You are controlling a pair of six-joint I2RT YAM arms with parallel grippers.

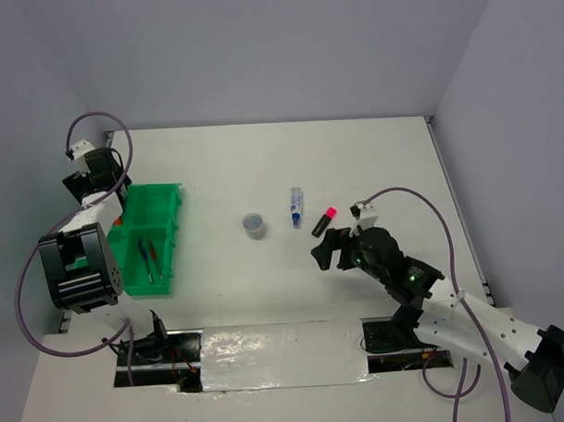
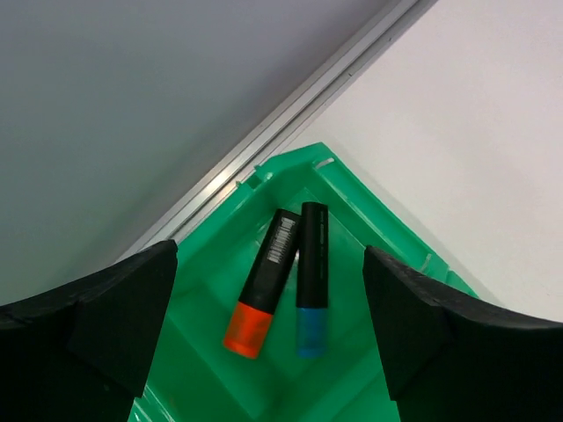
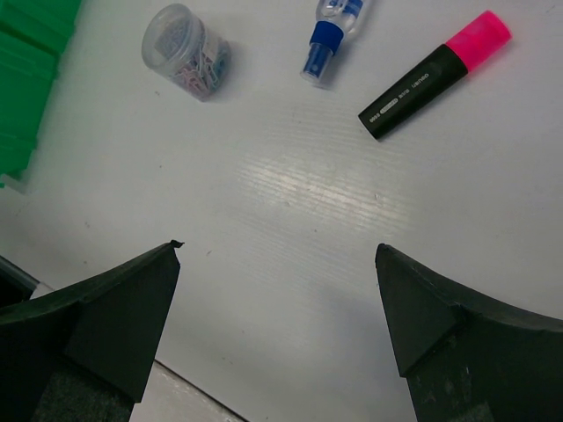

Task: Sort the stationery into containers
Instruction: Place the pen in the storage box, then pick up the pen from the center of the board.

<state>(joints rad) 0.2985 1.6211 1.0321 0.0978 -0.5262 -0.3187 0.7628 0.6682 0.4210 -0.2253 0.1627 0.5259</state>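
Your left gripper (image 2: pixel 271 290) has its jaws spread wide with nothing between them. Straight below the gap lie the orange highlighter (image 2: pixel 264 286) and the blue highlighter (image 2: pixel 311 281), side by side and touching in a corner compartment of the green tray (image 2: pixel 347 185). That arm's job looks finished here, so lift it straight up before swinging away, to keep the fingers off the tray walls.

Your right gripper (image 3: pixel 278 251) is spread wide too and empty, over bare table (image 3: pixel 290 193). The pink highlighter (image 3: pixel 435 75) lies ahead of the jaws and off to their right, at a slant. Turn the wrist so the fingers cross the black barrel, centre on its middle, and lower until they straddle it before closing. The blue-capped marker (image 3: pixel 321 48) lies ahead, near the highlighter; stay clear of it. The jar of paper clips (image 3: pixel 186 51) is ahead and to the left.

The marker's far end is cut off by the frame. From above, the two pens (image 1: pixel 149 262) in the tray are too small to read, but the left jaws are in view by the tray's corner.
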